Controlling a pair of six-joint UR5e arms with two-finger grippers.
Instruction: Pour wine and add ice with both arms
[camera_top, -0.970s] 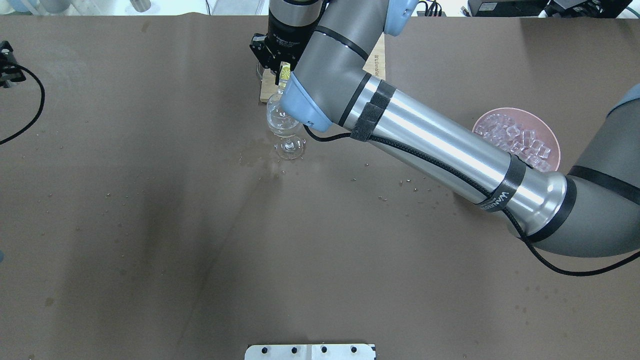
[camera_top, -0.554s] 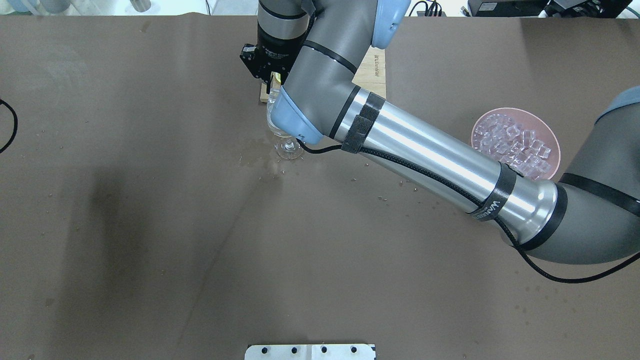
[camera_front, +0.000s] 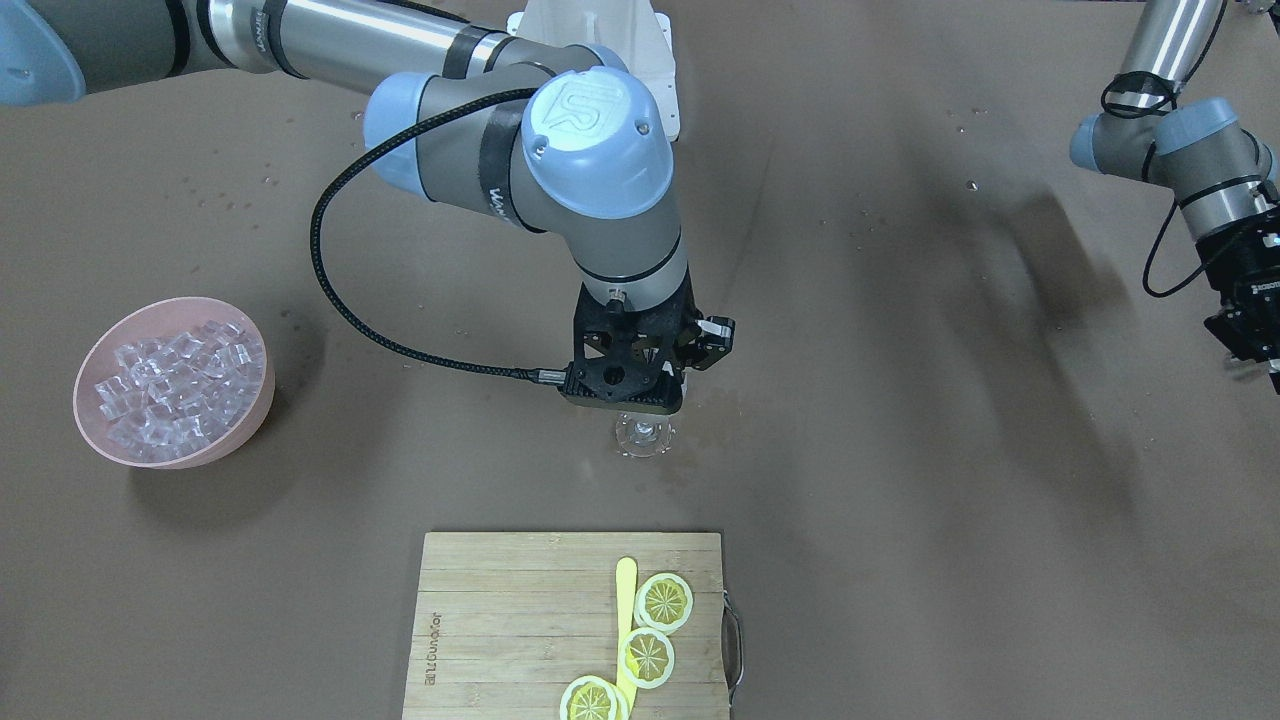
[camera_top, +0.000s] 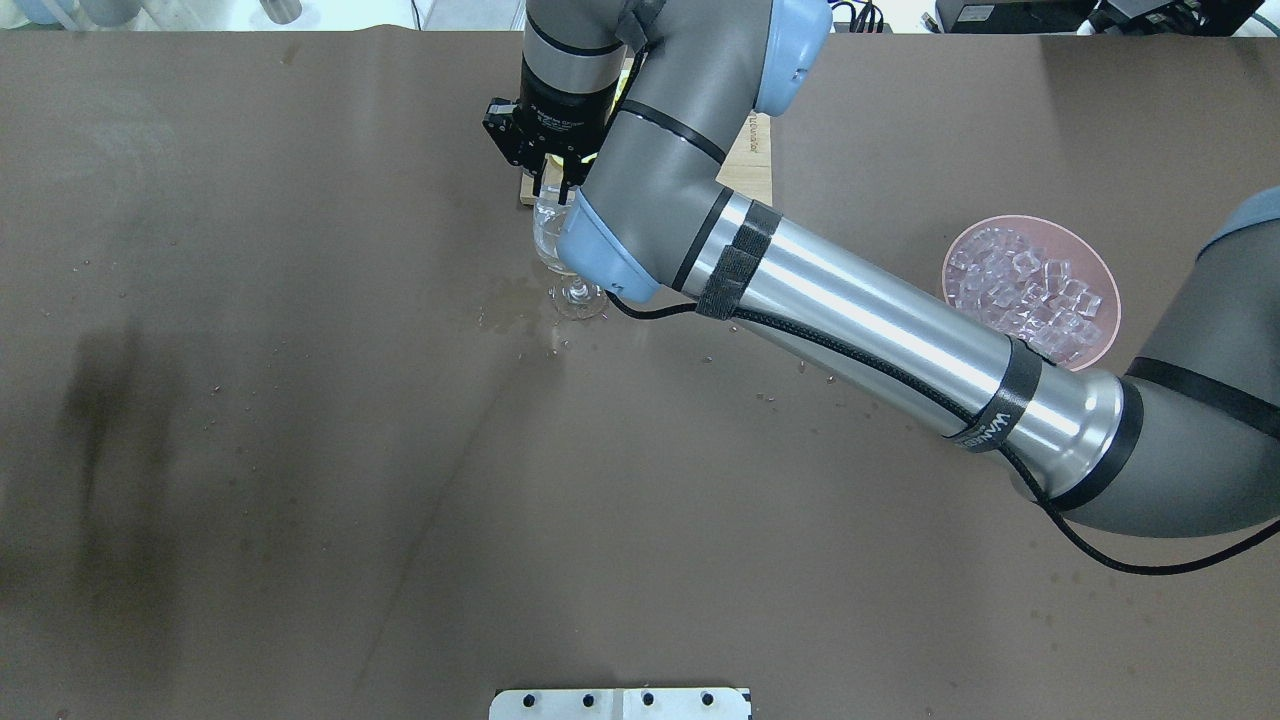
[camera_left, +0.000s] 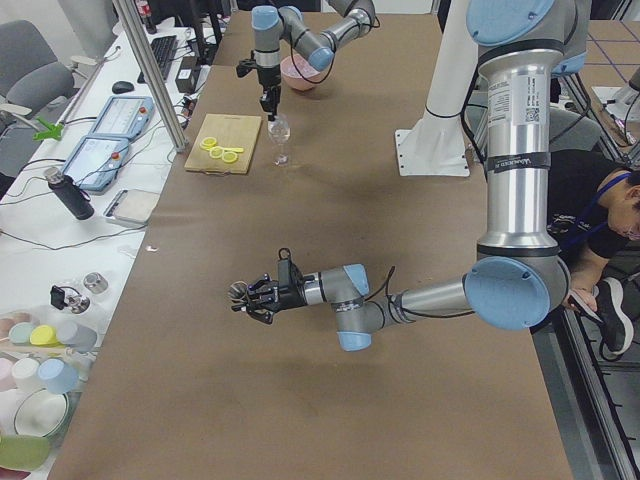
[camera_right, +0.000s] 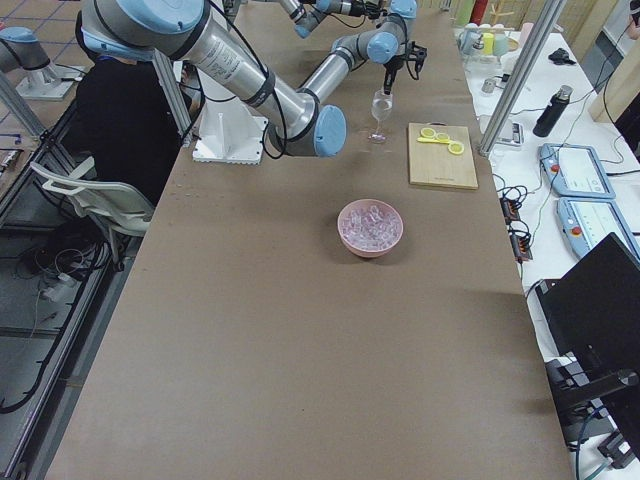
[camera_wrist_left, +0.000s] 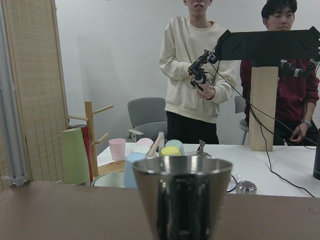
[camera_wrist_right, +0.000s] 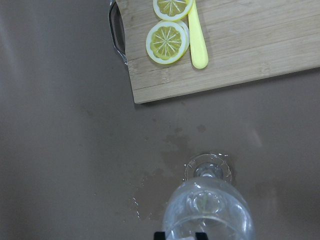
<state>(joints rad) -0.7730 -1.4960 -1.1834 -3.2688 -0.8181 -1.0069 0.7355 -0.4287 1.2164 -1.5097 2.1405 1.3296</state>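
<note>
From the front, the right gripper hung right over the wine glass in the middle. The ice lay piled in a pink bowl at the left edge, well apart from the glass. The left gripper sat at the right edge, partly cut off.

From overhead, the wine glass stood in the upper middle, just under the right gripper.

From the left side, the left gripper, low in the middle, pinched a shiny metal cup.

The left wrist view showed that metal cup close up at the bottom.

In the right wrist view, the right gripper's fingertips stood a little apart at the bottom edge, with something clear between them. A wet patch lay beside the glass's foot. I could not tell if wine was in the glass.
</note>
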